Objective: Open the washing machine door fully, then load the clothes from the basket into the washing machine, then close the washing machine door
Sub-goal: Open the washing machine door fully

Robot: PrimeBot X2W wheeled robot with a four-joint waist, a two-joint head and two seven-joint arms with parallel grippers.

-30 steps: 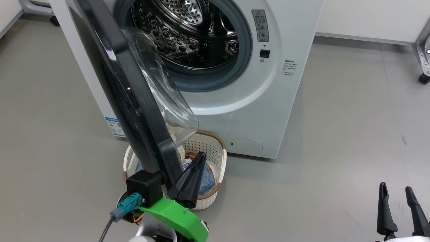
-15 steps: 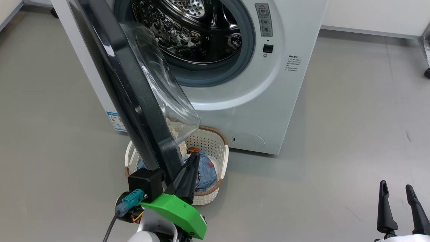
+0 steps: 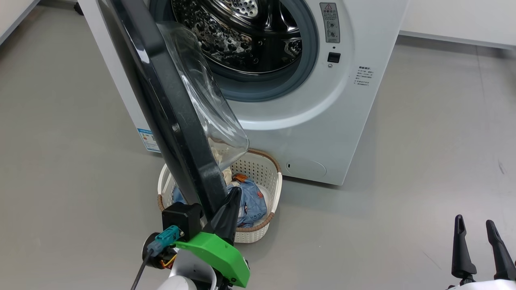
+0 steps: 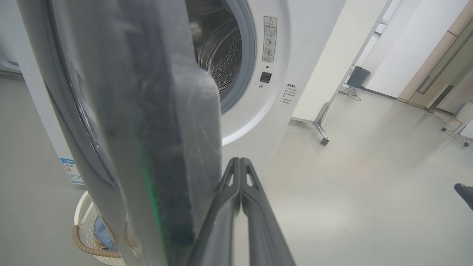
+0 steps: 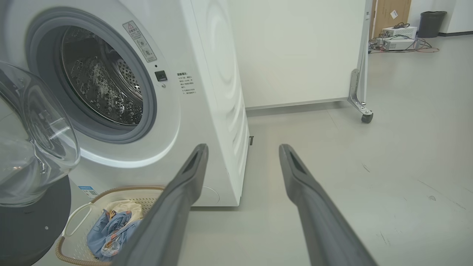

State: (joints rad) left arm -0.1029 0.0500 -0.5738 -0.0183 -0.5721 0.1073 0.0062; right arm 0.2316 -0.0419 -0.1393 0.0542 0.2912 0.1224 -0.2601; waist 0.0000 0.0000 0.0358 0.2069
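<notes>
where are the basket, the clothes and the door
basket (image 3: 254,171), head view, on its perforated inner wall
clothes (image 3: 252,203), head view, on the light blue fabric inside the basket
door (image 3: 169,117), head view, on its black rim

Lab or test room, not a home: washing machine stands free on bare grey floor, white partition panel on caster feet, what seems to be electronics w/ loose cables on floor far back, dark bin nearby.
</notes>
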